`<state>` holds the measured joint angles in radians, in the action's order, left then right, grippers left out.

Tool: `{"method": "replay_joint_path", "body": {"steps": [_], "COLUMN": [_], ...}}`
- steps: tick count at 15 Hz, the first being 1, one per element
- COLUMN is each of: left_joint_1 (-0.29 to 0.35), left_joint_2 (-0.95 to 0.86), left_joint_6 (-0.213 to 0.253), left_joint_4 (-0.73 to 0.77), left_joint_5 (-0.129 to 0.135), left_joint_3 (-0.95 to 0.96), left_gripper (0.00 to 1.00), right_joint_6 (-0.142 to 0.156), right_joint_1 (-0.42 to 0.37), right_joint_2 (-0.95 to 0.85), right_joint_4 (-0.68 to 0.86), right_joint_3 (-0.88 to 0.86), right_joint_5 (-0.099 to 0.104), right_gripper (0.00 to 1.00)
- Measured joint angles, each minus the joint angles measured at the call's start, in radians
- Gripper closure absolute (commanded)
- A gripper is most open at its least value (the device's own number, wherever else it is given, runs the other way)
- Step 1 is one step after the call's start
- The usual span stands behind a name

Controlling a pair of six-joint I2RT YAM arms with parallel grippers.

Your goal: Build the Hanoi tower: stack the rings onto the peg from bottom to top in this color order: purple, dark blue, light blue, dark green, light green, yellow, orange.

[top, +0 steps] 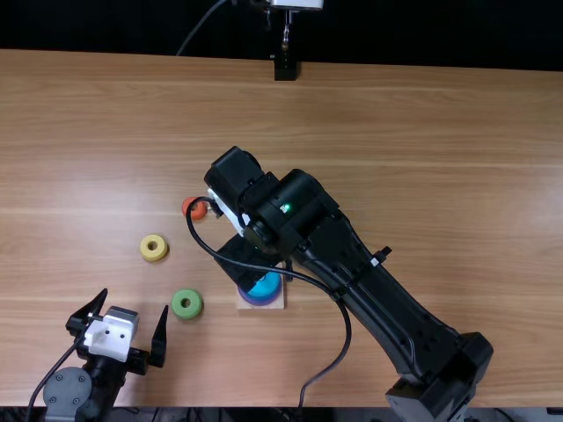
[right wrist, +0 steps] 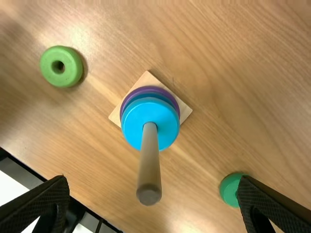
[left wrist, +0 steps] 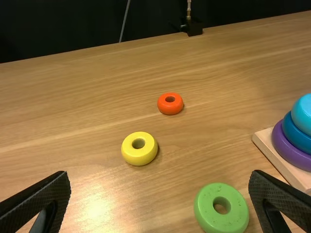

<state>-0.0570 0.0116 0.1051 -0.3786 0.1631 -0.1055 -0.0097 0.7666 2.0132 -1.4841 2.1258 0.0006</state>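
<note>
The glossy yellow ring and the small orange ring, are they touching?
Apart: the left wrist view shows bare wooden table between the yellow ring and the orange ring.

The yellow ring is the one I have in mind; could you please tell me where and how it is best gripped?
I would grip the yellow ring by opposite sides of its rounded outer wall, coming straight down. It lies flat, hole facing up, and apart from the orange ring and light green ring, which should leave room for both fingers.
</note>
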Motion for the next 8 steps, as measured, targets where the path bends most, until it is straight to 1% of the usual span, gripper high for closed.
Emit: {"method": "replay_joint_path", "body": {"steps": [2, 3, 5, 7, 8], "left_joint_1": [0.000, 0.000, 0.000, 0.000, 0.000], "left_joint_2": [0.000, 0.000, 0.000, 0.000, 0.000], "left_joint_6": [0.000, 0.000, 0.000, 0.000, 0.000], "left_joint_4": [0.000, 0.000, 0.000, 0.000, 0.000], "left_joint_5": [0.000, 0.000, 0.000, 0.000, -0.001], "left_joint_3": [0.000, 0.000, 0.000, 0.000, 0.000], "left_gripper": [0.00, 0.00, 0.00, 0.00, 0.00], "right_joint_6": [0.001, 0.011, 0.058, 0.104, 0.127], "right_joint_1": [-0.031, -0.068, -0.164, -0.236, -0.262], "right_joint_2": [0.000, 0.000, 0.000, 0.000, 0.000], "right_joint_4": [0.001, 0.001, 0.003, 0.005, 0.002], "right_joint_3": [0.000, 0.000, -0.005, -0.077, -0.124], "right_joint_5": [0.000, 0.000, 0.001, 0.007, 0.017], "right_gripper": [0.00, 0.00, 0.00, 0.00, 0.00]}}
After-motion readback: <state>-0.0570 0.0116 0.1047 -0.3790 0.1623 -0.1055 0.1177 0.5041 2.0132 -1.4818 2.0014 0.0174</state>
